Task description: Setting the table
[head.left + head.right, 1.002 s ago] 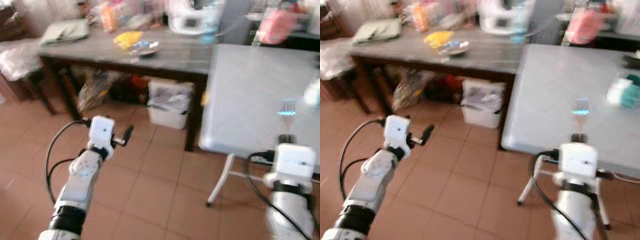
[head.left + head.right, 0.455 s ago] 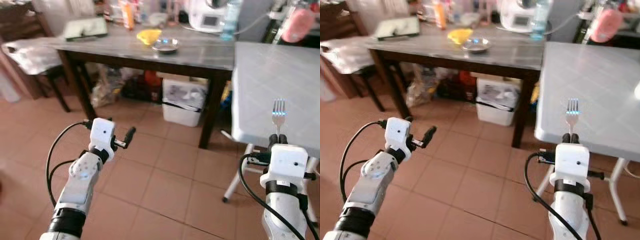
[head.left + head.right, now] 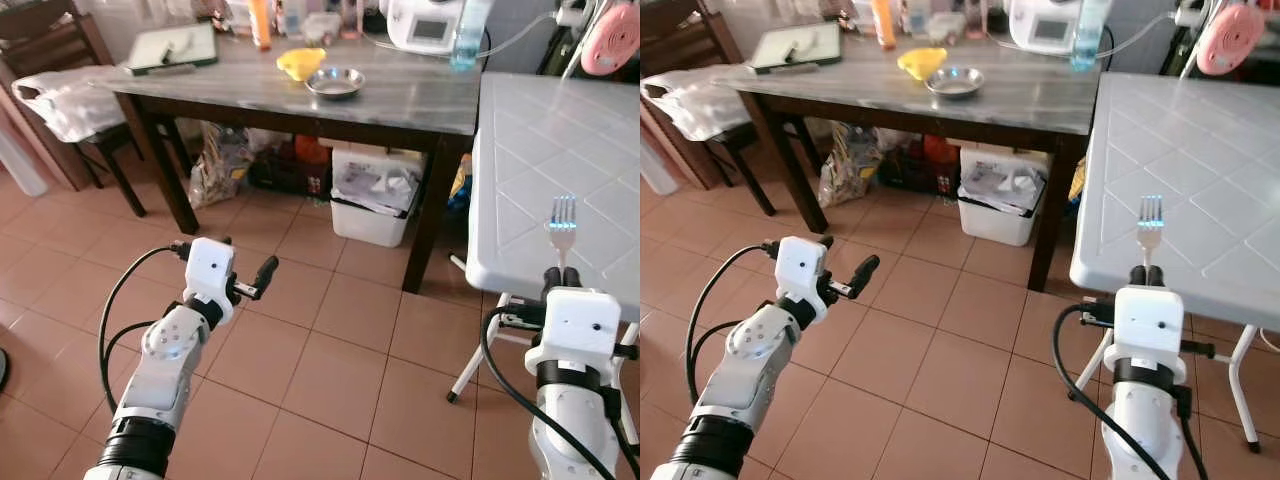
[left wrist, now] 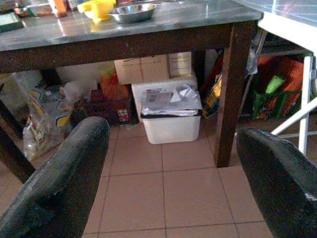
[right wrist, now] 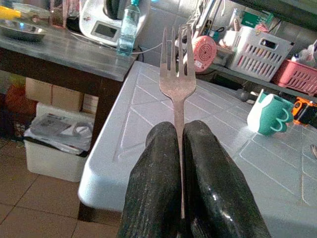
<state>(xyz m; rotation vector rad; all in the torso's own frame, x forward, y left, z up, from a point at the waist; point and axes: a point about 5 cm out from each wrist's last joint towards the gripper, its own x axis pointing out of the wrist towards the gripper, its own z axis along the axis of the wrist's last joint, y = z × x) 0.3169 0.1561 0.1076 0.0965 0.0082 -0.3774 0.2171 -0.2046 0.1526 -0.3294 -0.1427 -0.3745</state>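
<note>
Fig.: head-cam and wrist views. Right end effector [image 3: 559, 272] is clamping a metal fork [image 3: 562, 222] by its handle, fingers [image 5: 157, 183] pressed together w/ the handle betw. them; tines are pointing toward 12 o'clock. In the head view the fork is showing against the near edge of the white tabletop [image 3: 545, 150], which is occupying the 1–3 o'clock sector; whether it is touching the surface cannot be told. On that tabletop, seen from the right wrist, a teal-and-white mug [image 5: 269, 114] is standing well beyond the fork. Left end effector [image 3: 262, 274] is hanging over the tiled floor [image 3: 330, 370] at approx. 8 o'clock, fingers [image 4: 67, 181] spread wide, nothing betw. them. At 11–12 o'clock a dark-legged grey tabletop [image 3: 300, 95] is carrying a steel bowl [image 3: 335, 82], a yellow item [image 3: 300, 62] just beside it, and a white appliance [image 3: 430, 22]. Under it a white bin [image 3: 375, 195] is sitting.
</note>
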